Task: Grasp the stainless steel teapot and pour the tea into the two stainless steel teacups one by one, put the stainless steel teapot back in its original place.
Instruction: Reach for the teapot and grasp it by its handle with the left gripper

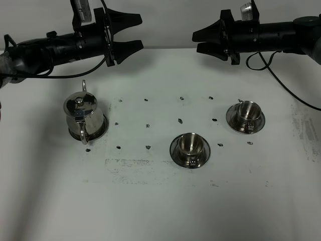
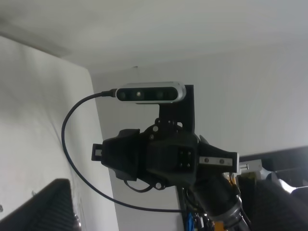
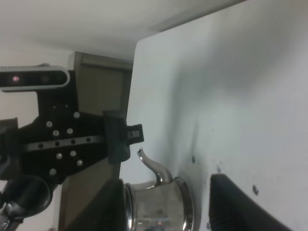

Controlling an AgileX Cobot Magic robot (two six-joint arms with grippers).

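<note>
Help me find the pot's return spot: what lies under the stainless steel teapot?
A flat round steel disc: only its rim shows around the base of the stainless steel teapot. The pot covers the disc's middle, so that part cannot be seen.

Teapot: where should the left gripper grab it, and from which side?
Grip the loop handle of the stainless steel teapot. It sticks out on the pot's near side, opposite the thin spout, which points to the far edge. The open left gripper, the nearer one, would probably best come from above on that near side and close across the strap.
</note>
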